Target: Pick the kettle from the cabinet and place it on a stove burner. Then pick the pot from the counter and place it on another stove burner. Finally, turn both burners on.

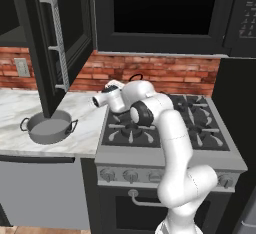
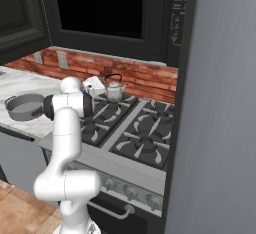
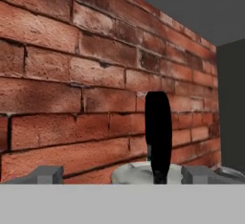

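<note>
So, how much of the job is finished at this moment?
Done: the kettle stands on a rear stove burner, by the brick wall. In hand: nothing; the hand is open on either side of the kettle's handle. Left: the pot is on the counter and must go to another burner; then both burners on.

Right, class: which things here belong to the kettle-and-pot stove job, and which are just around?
Job: kettle, pot, stove burners, cabinet, counter, gripper.
Around: brick wall, wall socket.
</note>
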